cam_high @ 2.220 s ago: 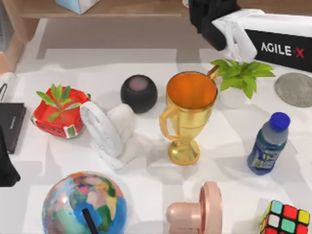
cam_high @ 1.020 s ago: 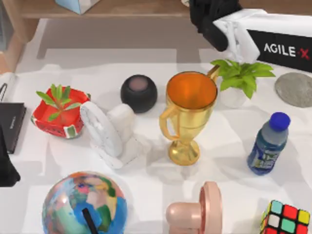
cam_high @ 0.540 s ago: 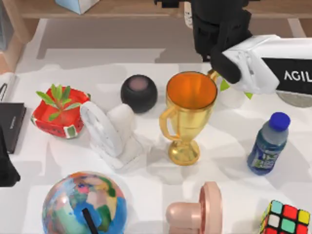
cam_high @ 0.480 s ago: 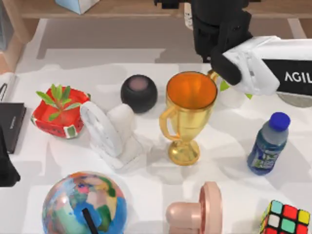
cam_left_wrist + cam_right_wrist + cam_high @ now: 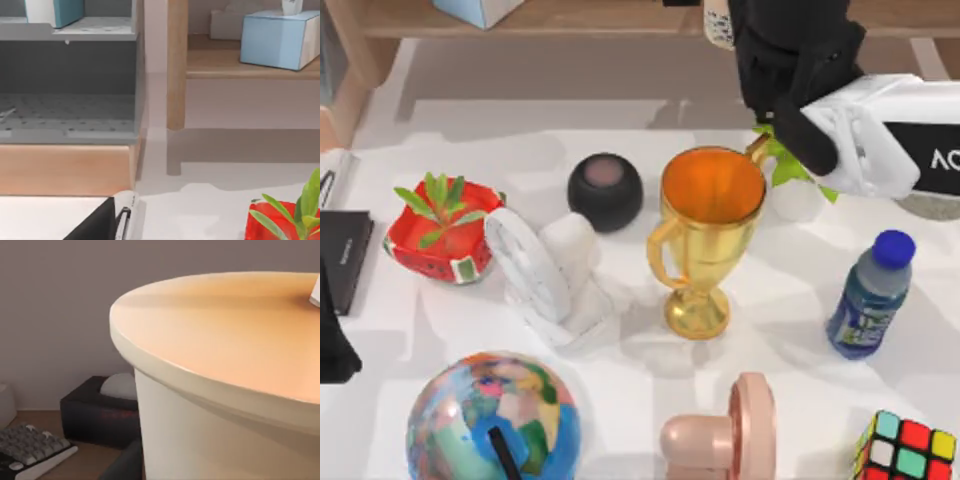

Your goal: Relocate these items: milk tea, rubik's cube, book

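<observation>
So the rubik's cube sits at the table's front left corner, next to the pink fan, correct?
Not quite. In the top view the rubik's cube sits at the table's front right corner, not the left. The pink fan is indeed beside it; the front left holds the globe.

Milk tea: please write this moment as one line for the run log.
right gripper: top-view rear edge, at milk tea, grip unclear | rubik's cube: table front-right, untouched | left arm: parked at left edge

Overhead camera down onto table (image 5: 650, 110); left wrist low toward shelf; right wrist against milk tea (image 5: 225, 390).
</observation>
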